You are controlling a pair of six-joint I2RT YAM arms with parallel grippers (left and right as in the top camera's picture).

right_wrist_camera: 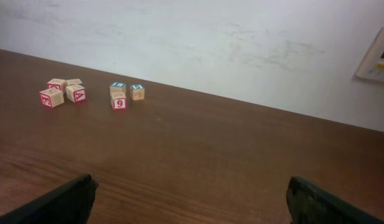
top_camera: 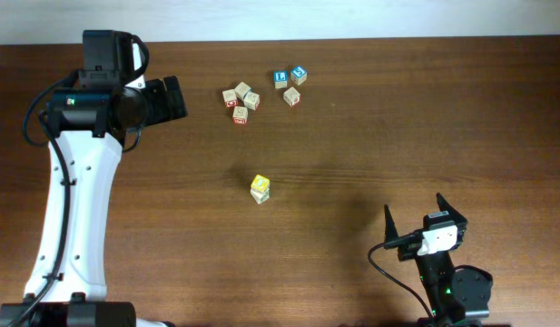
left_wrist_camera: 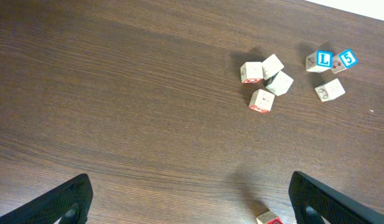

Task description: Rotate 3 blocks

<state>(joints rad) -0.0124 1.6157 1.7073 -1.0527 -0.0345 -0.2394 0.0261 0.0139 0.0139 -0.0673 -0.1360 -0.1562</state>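
My left claw (left_wrist_camera: 188, 186) is released, with nothing between its fingers, and my right claw (top_camera: 414, 213) is also spread wide and empty. Ahead of the left claw and a little to its right, well apart from it, the red-faced block (left_wrist_camera: 261, 101) sits in a tight cluster. The pale block (left_wrist_camera: 279, 83) is just behind it, and the two blue-faced cubes (left_wrist_camera: 324, 59) are farther out. The yellow-faced block (top_camera: 260, 186) sits on another block between the two claws, well apart from both.
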